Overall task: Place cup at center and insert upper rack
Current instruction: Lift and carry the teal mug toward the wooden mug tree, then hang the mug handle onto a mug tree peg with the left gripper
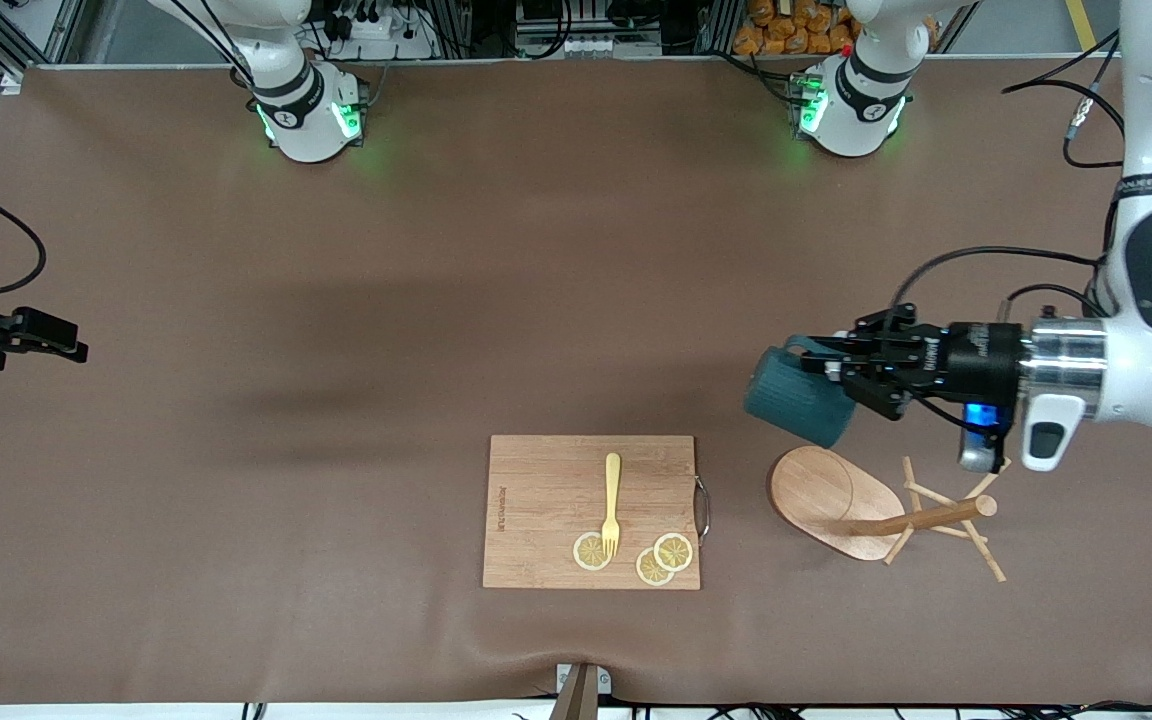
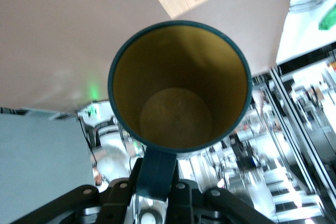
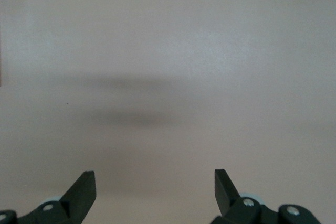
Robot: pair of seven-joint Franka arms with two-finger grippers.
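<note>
- In the air over the desk (image 1: 336, 300), toward the left arm's end: the cup (image 1: 798, 397) hangs tipped on its side, clamped by its handle in the left tool (image 1: 841, 372). It is well above the rack's oval base and touches nothing else.
- Left wrist view confirms the grip: the fingers (image 2: 118, 195) are closed on the handle, and the cup (image 2: 178, 93) mouth faces the camera, yellowish inside, empty.
- Rack (image 1: 886, 510) stands upright on the desk, base flat, post and pegs pointing up. The cup is not yet inserted on it.
- Board (image 1: 591, 510) sits mid-desk near the front camera, carrying a fork (image 1: 611, 503) and three lemon slices (image 1: 661, 558); its handle end lies near the rack base.
- Right tool (image 1: 46, 335) waits at the right arm's end, fingers (image 3: 84, 187) spread wide, nothing between them, only bare desk below.
- Step in hand, judged: carry the cup to the rack and hang it there.
- To do it well: rotate the wrist so the cup's handle lines up with a peg before lowering, and bring the handle onto the peg before letting go.
- Pick an upper peg of the rack.
- Risk: a handle grip gives little hold against swing; a fast move could twist the cup in the fingers.
- Keep clear of the rack base.
</note>
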